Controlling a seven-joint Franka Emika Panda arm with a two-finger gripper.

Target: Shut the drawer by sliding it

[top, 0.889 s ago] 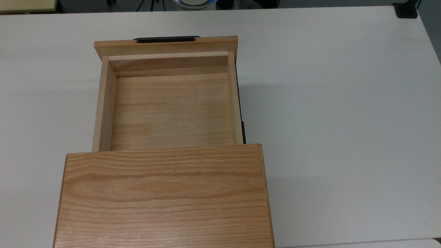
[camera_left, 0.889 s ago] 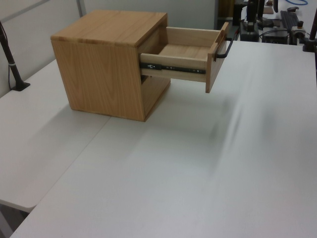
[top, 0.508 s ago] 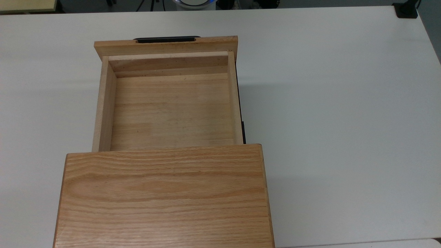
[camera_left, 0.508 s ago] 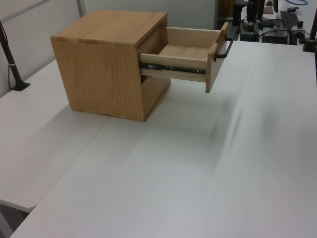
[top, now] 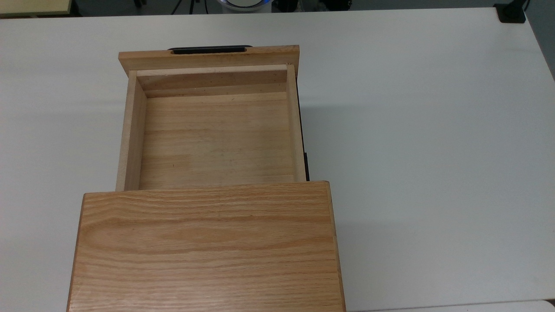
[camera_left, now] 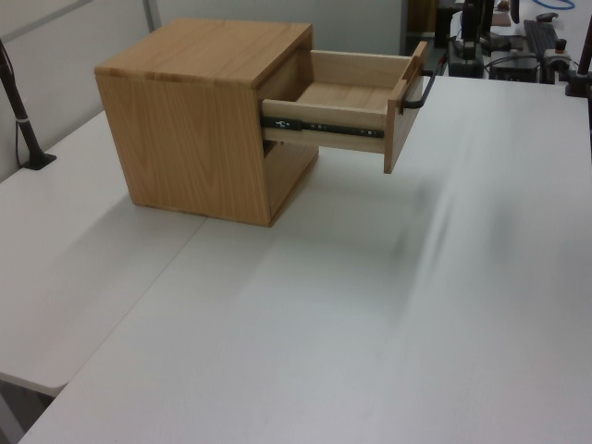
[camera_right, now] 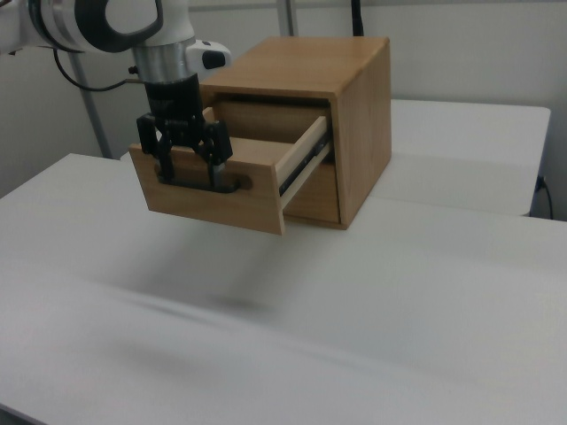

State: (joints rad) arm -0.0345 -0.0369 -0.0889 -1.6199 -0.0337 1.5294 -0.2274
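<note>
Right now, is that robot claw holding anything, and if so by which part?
It is holding nothing yet. The gripper is down at the black handle on the drawer front, but it is still open and does not grip the handle.

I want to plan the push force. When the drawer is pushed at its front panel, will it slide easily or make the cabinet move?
The drawer rides on metal side rails, so it probably slides straight and easily. It holds nothing, so likely feels light. The cabinet looks solid and broad, so it probably stays put, though a hard shove could shift it on the smooth table.
</note>
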